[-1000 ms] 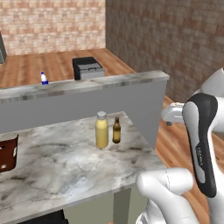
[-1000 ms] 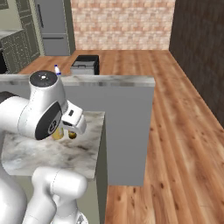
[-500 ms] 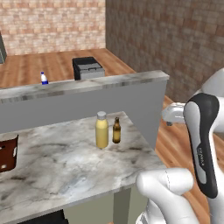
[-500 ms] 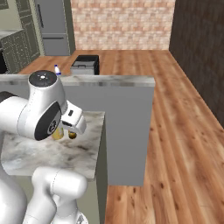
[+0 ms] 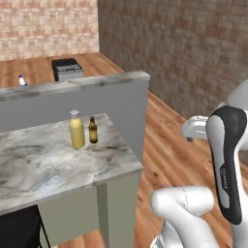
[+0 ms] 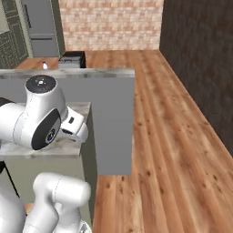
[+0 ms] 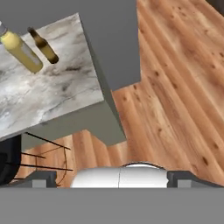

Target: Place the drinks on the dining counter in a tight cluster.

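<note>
On the dining counter (image 5: 43, 160) a tall yellow bottle (image 5: 76, 130) with a pale cap stands beside a slim dark brown bottle (image 5: 93, 130), close to the raised ledge (image 5: 97, 82). In the hand view both lie at the upper left, the yellow bottle (image 7: 19, 50) and the brown bottle (image 7: 43, 45), on the marble slab (image 7: 52, 96). A small blue-and-white bottle (image 5: 21, 80) shows beyond the ledge, also seen as the blue-and-white bottle (image 6: 44, 65). My gripper (image 5: 193, 131) hangs off the counter's right end above the wood floor, open and holding nothing.
A dark box-shaped appliance (image 5: 68, 69) sits on the floor behind the ledge. A grey fridge (image 6: 41, 27) stands at the far left. A dark stool (image 5: 19, 227) is tucked under the counter. Brick walls close the back and right, with open wood floor (image 6: 173, 136) between.
The whole picture has shifted left, so the base camera has moved. The bottles keep their places on the counter. The gripper stays open.
</note>
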